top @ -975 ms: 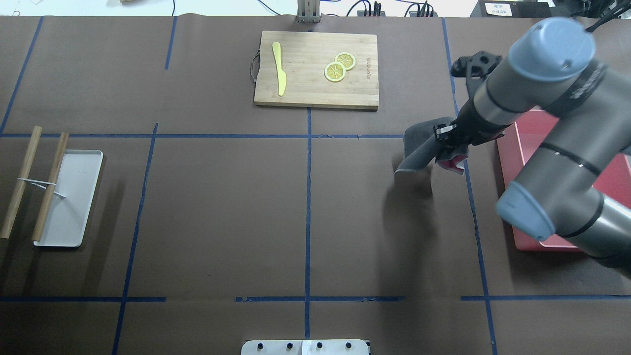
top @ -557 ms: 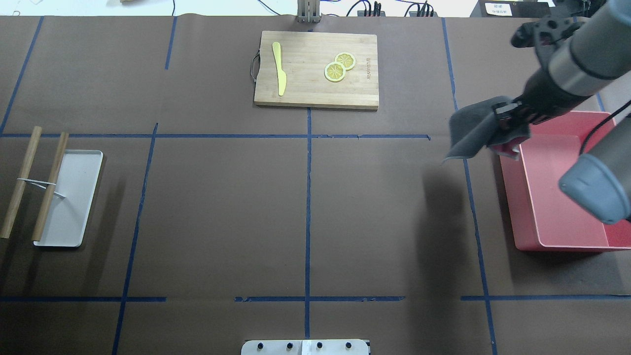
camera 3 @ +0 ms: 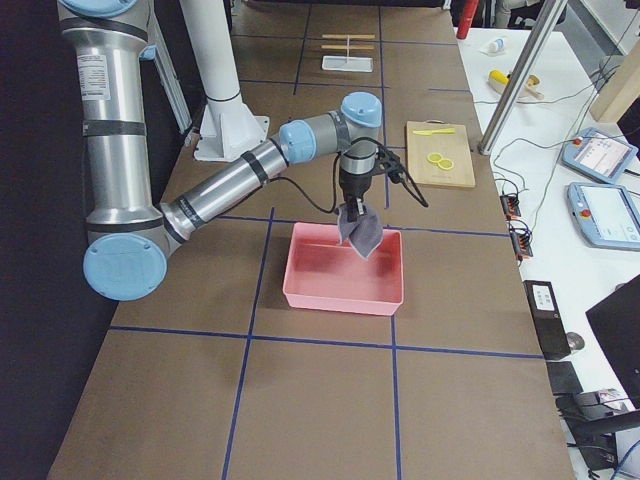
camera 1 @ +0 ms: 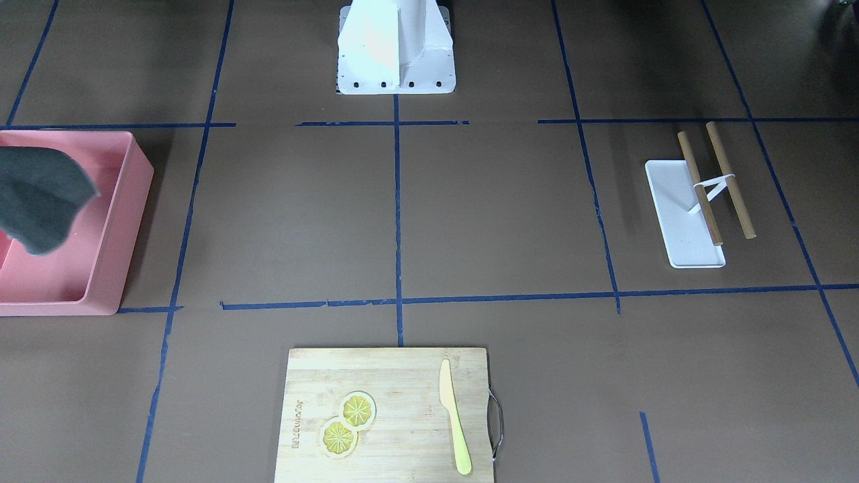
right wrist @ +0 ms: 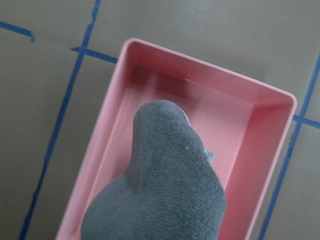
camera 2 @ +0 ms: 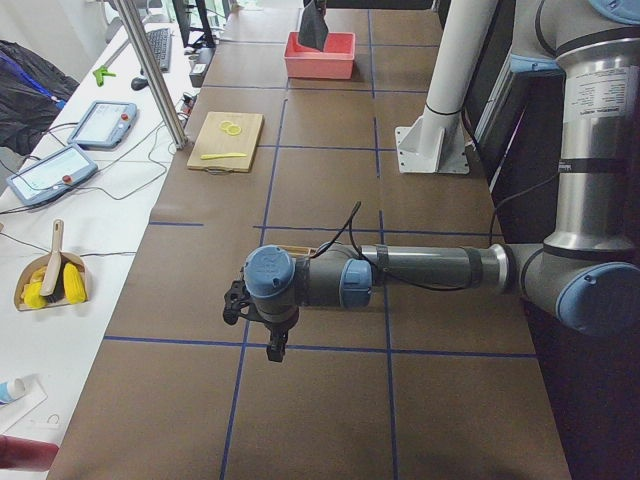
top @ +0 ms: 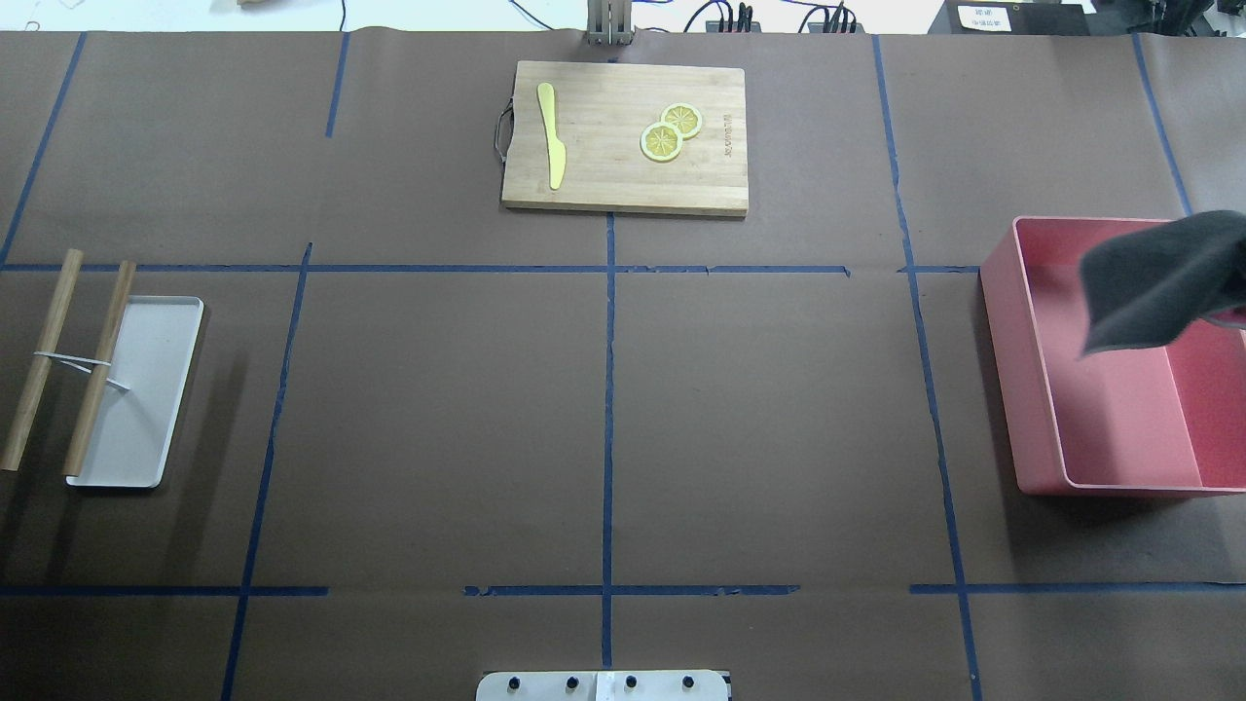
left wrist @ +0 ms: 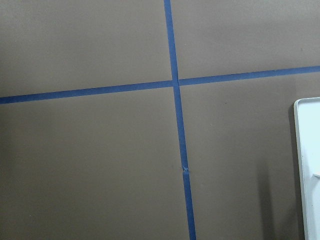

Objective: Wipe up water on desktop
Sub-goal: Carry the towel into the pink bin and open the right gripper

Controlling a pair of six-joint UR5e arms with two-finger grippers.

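Note:
The desktop (top: 438,409) is matte brown with a grid of blue tape lines; I see no water on it. A grey cloth (top: 1158,282) hangs in the air over the pink bin (top: 1032,409) at the right edge. It also shows in the front view (camera 1: 40,194) and fills the right wrist view (right wrist: 170,195). My right gripper (camera 3: 352,208) holds the cloth from above the bin; its fingers pinch the top of the cloth. My left gripper (camera 2: 270,335) hovers low over the desktop beside the white tray; I cannot tell if it is open or shut.
A bamboo cutting board (top: 623,175) with a yellow knife (top: 553,136) and two lemon slices (top: 670,131) lies at the far middle. A white tray (top: 146,389) with two tied wooden sticks (top: 44,350) sits at the left. The robot base (camera 1: 396,47) stands at the near edge.
My right arm has swung right with the grey cloth, from above the desktop near the tape line to over the pink bin, and has left the overhead view.

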